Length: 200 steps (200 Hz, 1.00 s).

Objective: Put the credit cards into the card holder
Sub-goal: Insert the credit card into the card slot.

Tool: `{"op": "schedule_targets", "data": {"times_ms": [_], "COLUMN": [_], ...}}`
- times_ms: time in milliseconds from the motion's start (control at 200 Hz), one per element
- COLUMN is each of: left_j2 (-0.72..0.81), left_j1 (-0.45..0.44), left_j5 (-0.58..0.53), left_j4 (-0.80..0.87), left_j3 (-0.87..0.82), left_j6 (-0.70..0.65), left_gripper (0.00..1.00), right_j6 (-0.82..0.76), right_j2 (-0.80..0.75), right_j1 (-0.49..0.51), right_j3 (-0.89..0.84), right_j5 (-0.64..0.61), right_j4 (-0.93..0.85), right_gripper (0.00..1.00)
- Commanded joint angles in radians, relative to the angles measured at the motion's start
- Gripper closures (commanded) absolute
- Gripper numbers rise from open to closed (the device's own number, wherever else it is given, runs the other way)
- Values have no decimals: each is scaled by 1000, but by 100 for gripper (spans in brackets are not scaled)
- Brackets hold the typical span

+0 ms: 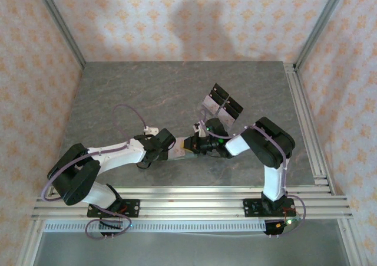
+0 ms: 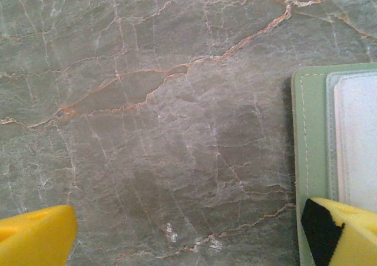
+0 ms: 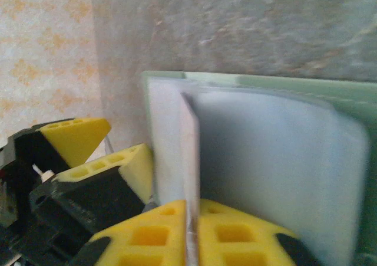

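Note:
The sage-green card holder [image 2: 309, 160] lies open on the table, its lighter grey inside [image 2: 359, 136] facing up. In the top view it [image 1: 181, 148] sits between both grippers. My left gripper [image 2: 188, 233] is open wide, and its right fingertip [image 2: 344, 230] rests on the holder's near edge. My right gripper [image 3: 193, 219] is shut on a pale credit card [image 3: 189, 148], held edge-on with its far end against the holder's grey inside [image 3: 271, 160]. The left gripper's right yellow finger touches the holder's left side. Other cards are hidden.
A clear plastic stand with black panels [image 1: 222, 104] stands just behind the right gripper [image 1: 197, 143]. The marbled grey tabletop [image 1: 129, 95] stretches to the left and back. Patterned walls and aluminium rails [image 1: 306, 118] enclose the table.

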<state>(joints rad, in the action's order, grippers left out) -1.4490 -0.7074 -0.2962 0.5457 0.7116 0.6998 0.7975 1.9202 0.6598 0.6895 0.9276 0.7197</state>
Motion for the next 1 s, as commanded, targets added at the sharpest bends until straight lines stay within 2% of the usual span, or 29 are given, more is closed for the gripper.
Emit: {"op": "schedule_targets", "data": {"times_ms": [0, 210, 440, 721, 996], "left_j2": [-4, 1, -1, -5, -7], "left_j1": [-5, -5, -5, -5, -6], "left_j5": [-31, -28, -25, -23, -22], "left_j4": [13, 4, -7, -19, -27], "left_j3": [5, -2, -5, -11, -20], "left_j6": [18, 20, 18, 19, 23], "left_gripper": [0, 0, 0, 0, 0], "right_j6": [-49, -183, -284, -349, -396], "right_j2": [-51, -168, -214, -208, -165], "right_j1": [3, 3, 4, 12, 26], "right_j3": [11, 79, 165, 244, 323], "right_j5": [-20, -102, -185, -258, -300], "right_j4": [-134, -441, -683, -836, -925], "right_gripper": [80, 58, 51, 50, 69]}}
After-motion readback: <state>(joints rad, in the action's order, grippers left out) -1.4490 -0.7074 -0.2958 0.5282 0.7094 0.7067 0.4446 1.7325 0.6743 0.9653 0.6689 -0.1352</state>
